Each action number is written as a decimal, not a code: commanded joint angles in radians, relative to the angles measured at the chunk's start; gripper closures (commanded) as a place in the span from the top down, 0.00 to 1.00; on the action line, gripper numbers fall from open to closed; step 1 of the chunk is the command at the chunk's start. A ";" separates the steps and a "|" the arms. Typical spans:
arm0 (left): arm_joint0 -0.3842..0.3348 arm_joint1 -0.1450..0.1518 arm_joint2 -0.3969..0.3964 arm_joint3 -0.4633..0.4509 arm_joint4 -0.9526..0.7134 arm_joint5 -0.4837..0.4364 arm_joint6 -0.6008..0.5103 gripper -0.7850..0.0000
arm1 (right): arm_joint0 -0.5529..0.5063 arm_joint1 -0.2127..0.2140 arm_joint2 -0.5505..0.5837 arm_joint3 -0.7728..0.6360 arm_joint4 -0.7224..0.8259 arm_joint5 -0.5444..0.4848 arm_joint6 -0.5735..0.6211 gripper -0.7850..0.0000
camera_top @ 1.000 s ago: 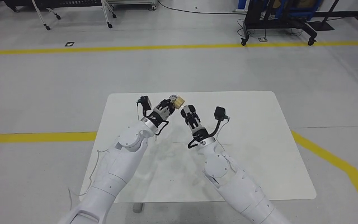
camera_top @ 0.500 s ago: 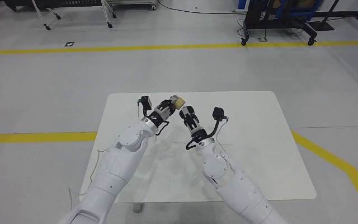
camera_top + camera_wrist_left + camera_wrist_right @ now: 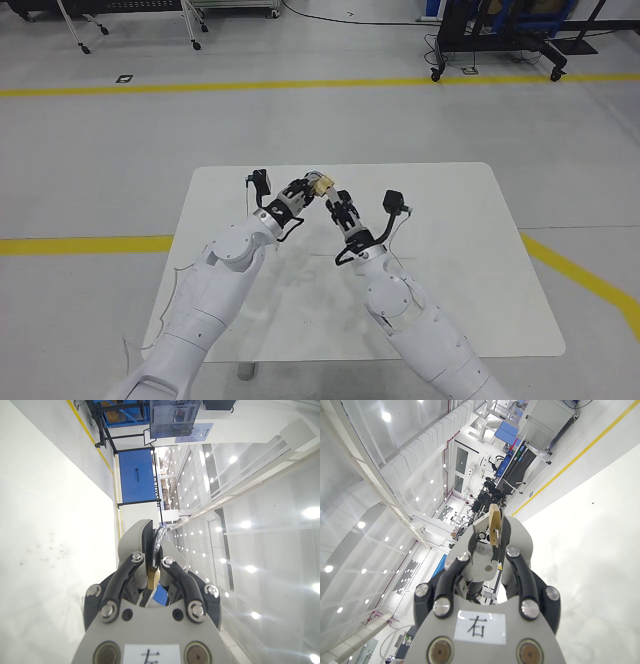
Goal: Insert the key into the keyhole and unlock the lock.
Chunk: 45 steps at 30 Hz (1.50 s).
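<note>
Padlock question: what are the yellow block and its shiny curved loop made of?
The yellow-gold padlock looks like brass: golden metal with a soft, dull shine. Its curved silver shackle looks like polished steel, because it glints brightly. Both are guesses from colour and shine alone.

Top feed up, and I'm looking at two glossy white arms, the left arm (image 3: 225, 270) and the right arm (image 3: 400, 300): thick rounded shells that slim down to black wrists. A black cable (image 3: 343, 257) loops at the right wrist, and there's a small black camera box (image 3: 393, 202) beside it. On the wrist feeds, my left gripper (image 3: 157, 541) has pale grey fingers (image 3: 132, 540) with black pads. It also has curved black link bars (image 3: 120, 575) pinned with silver screws (image 3: 135, 556). A white label (image 3: 151, 653) with one black character sits between two brass-coloured round insets (image 3: 106, 655). My right gripper (image 3: 496, 530) has the same build.
</note>
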 commanded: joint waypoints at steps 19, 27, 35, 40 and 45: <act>-0.023 0.008 -0.028 0.018 0.006 0.149 -0.087 0.00 | -0.035 0.015 0.059 -0.033 -0.020 -0.016 0.163 1.00; -0.044 0.000 -0.038 0.080 -0.149 0.308 -0.184 0.00 | -0.113 0.032 0.191 -0.108 0.225 -0.141 0.301 0.00; -0.072 -0.008 -0.036 0.133 -0.224 0.339 -0.247 0.00 | -0.114 0.038 0.197 -0.109 0.260 -0.166 0.432 0.00; -0.080 -0.010 -0.045 0.159 -0.281 0.360 -0.288 0.00 | -0.087 0.034 0.179 -0.068 0.232 -0.169 0.426 0.00; -0.088 -0.013 -0.045 0.180 -0.323 0.386 -0.326 0.00 | -0.067 0.029 0.168 -0.033 0.236 -0.194 0.415 0.00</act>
